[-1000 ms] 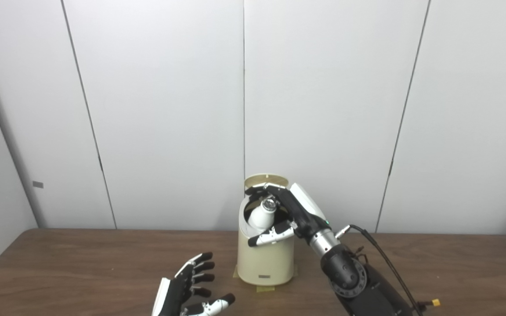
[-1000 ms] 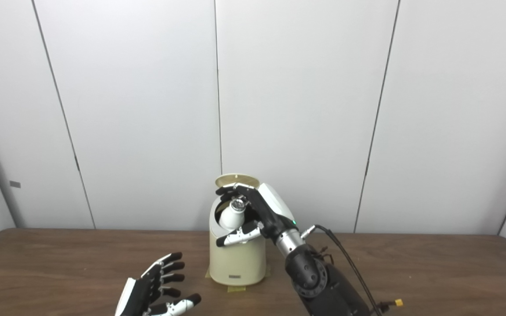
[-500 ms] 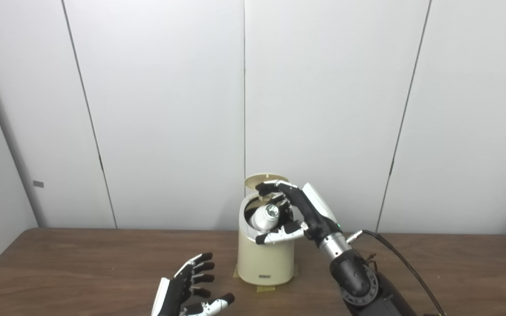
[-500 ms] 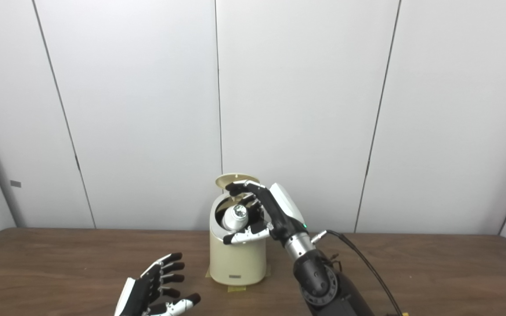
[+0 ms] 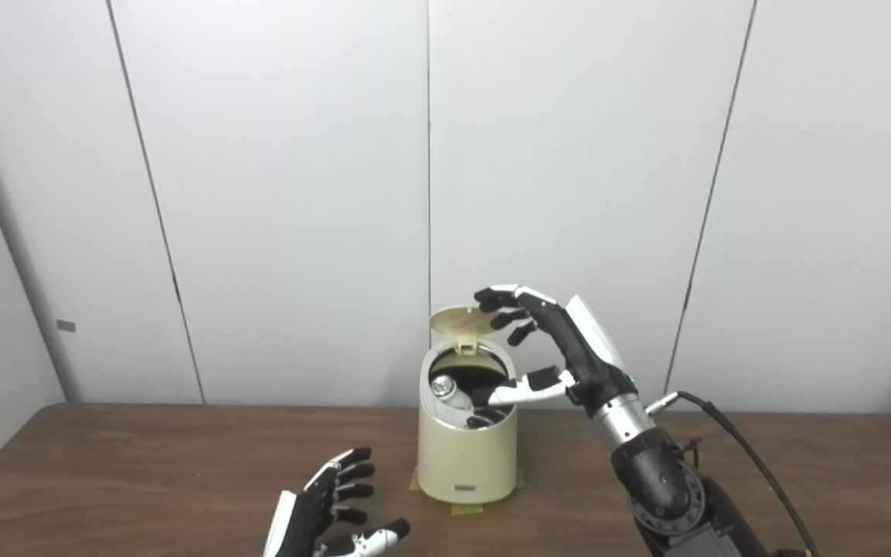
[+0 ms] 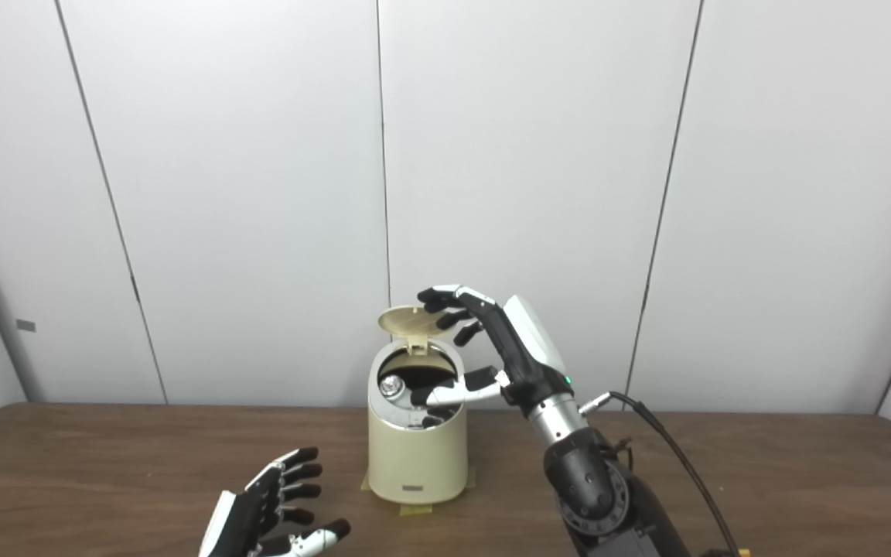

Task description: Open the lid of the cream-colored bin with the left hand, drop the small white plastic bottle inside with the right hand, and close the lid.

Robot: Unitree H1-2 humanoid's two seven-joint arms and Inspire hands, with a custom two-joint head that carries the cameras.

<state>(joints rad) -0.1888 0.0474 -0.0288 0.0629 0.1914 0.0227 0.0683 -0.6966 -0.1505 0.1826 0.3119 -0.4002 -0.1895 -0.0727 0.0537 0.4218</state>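
Two hands empty, bottle inside the bin.

Left eye view: the right hand [image 5: 569, 348] is above and just right of the cream-colored bin [image 5: 467, 456], fingers [image 5: 503, 296] spread wide and gripping nothing; its thumb reaches over the bin's mouth, upper fingertips near the raised lid [image 5: 461, 319]. The small white plastic bottle [image 5: 443, 387] lies inside the bin, cap showing at the left of the opening.
Right eye view: the left hand [image 6: 264, 518] rests low over the table [image 6: 105, 464], fingers apart, holding nothing, apart from the bin.
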